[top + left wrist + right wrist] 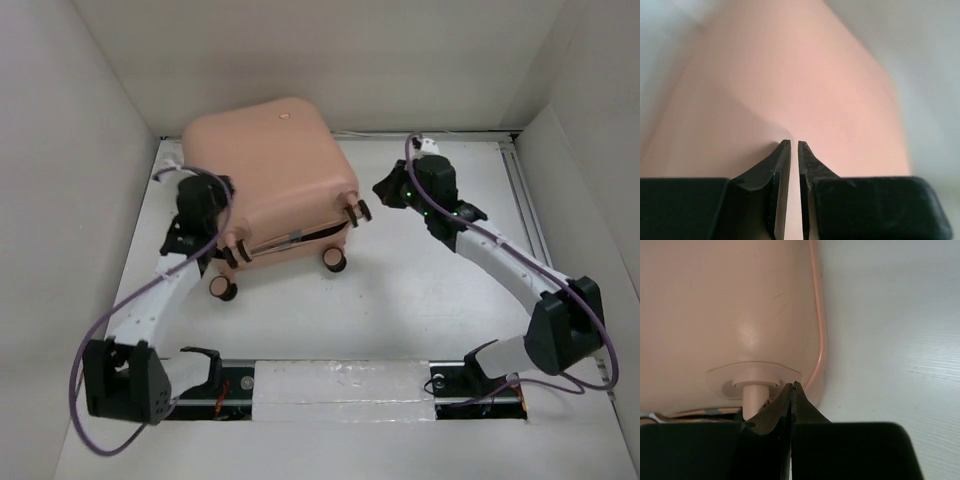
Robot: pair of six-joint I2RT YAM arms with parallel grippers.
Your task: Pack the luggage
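The luggage (pixel 270 170) is a peach-pink hard-shell suitcase lying flat at the back left of the table, its halves together and its caster wheels (pixel 333 260) facing the near side. My left gripper (pixel 225 208) is moving fast close by the case's left side. In the left wrist view its jaws (pixel 793 142) stand a thin slit apart with nothing between them, and the pink shell (pixel 790 75) fills the view. My right gripper (pixel 385 190) is shut and empty just right of the case's near right corner. Its tips (pixel 792 385) sit beside a wheel stem (pixel 752 395) under the shell (pixel 740 305).
White walls enclose the table on the left, back and right. A metal rail (pixel 520 200) runs along the right edge. A taped rail (pixel 340 385) between the arm bases lines the near edge. Bare white tabletop (pixel 400 300) lies in front of the case.
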